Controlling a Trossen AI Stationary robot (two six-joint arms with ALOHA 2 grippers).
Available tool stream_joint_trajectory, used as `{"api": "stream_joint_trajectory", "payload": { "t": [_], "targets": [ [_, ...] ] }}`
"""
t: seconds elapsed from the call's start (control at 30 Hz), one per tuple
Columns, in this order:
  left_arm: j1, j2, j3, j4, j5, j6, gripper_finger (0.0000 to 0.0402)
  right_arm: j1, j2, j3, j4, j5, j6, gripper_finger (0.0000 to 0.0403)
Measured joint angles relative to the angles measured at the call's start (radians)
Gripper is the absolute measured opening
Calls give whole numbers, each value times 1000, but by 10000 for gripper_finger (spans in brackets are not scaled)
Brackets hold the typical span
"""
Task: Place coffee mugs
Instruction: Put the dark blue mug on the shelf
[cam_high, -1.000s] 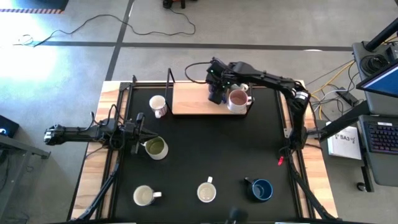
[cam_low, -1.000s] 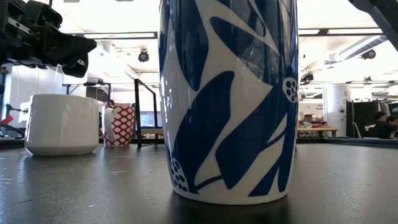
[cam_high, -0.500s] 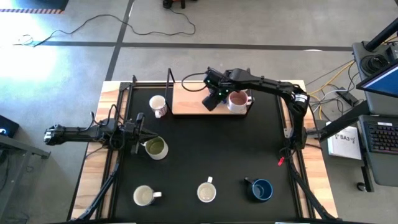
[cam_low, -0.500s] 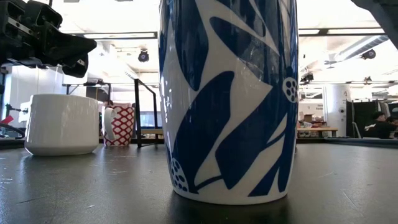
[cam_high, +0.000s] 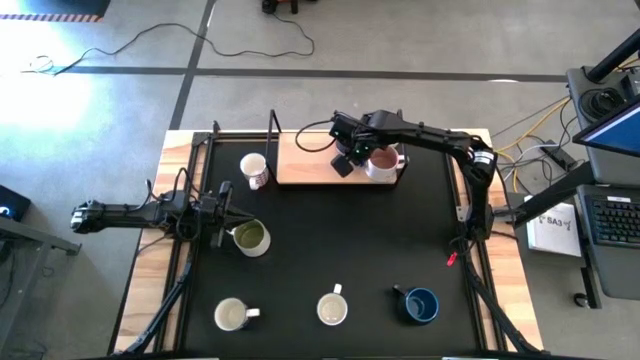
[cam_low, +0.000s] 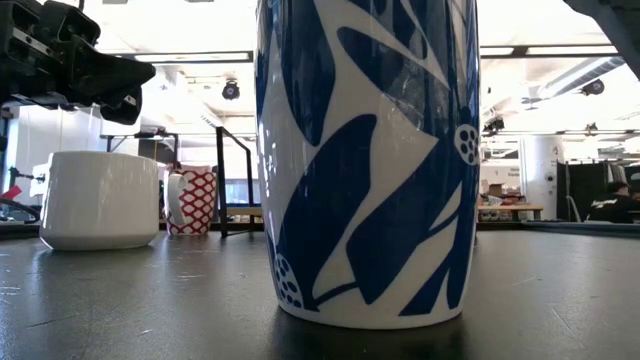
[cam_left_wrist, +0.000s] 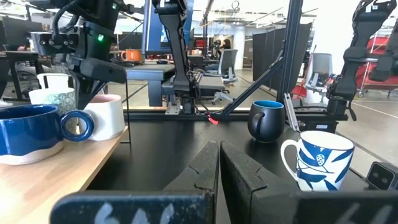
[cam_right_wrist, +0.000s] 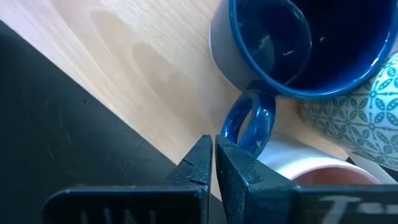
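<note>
Hidden: the blue mug (cam_right_wrist: 273, 46) is cut off at the frame edge and masked from above by the right arm.
Mug: glossy dark blue, with a ring handle.
Position: set on the wooden board (cam_high: 305, 160) at the desk's (cam_high: 340, 245) far edge, handle just beyond the right end effector (cam_right_wrist: 213, 163), whose fingers are pressed together, empty.
Left end effector (cam_left_wrist: 219, 168): closed, beside the green mug (cam_high: 249, 237).

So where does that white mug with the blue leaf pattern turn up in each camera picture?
High view: the blue-leaf mug stands at the table's near edge, in the middle.
Low view: it fills the centre, right before the camera.
Left wrist view: at the right, on the black mat.
Right wrist view: not in it.
Shared landmark: the wooden board.
</note>
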Motion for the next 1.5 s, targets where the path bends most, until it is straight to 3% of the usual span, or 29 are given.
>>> {"api": "stream_joint_trajectory", "payload": {
  "t": [0.97, 1.5],
  "targets": [
    [0, 0, 0, 0, 0, 0, 0, -6, 42, -3, -53, 103, -27, 8],
    [0, 0, 0, 0, 0, 0, 0, 3, 26, -3, -51, 65, -55, 9]
  ]
}}
